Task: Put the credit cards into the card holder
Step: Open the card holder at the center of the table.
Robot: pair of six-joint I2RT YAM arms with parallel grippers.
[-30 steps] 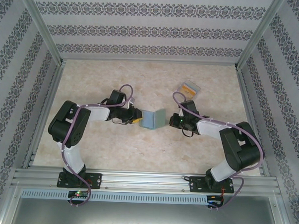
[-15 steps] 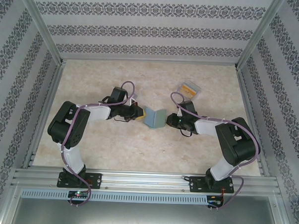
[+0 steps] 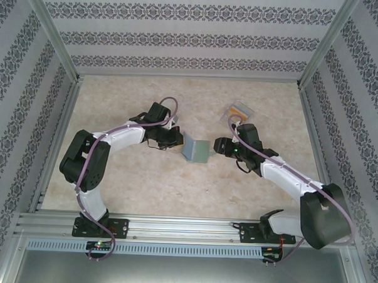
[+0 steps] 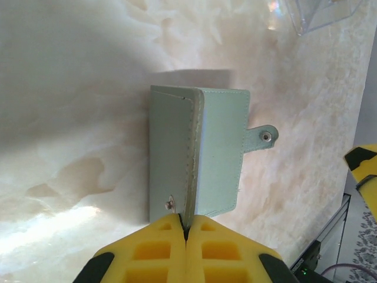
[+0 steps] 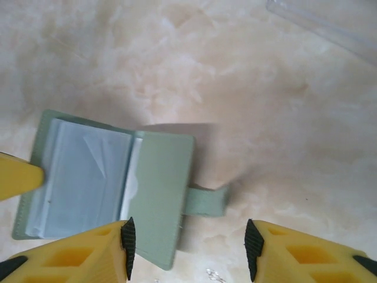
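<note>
**Top external.** Shows the card holder (image 3: 196,149) propped half-open mid-table, between the left gripper (image 3: 176,140) and the right gripper (image 3: 219,146). Places the credit cards (image 3: 238,110) well apart at the far right, in or on a clear case (image 3: 245,116); cannot tell which. Judges the step as opening and steadying the holder, with no card fetched yet.

**Left wrist.** Finds the left gripper (image 4: 185,227) clenched on one cover, seen edge-on. Notes stitched grey-green leatherette, a snap tab (image 4: 262,137) with a metal stud, and a glossy marble-pattern table (image 4: 70,118).

**Right wrist.** Finds the right gripper (image 5: 187,247) released, grasping nothing, near the strap. Notes clear, limp pocket sleeves (image 5: 88,177) inside. Calls next for reaching the cards, pinching one thin, slippery card, and sliding it edge-first into a sleeve.
</note>
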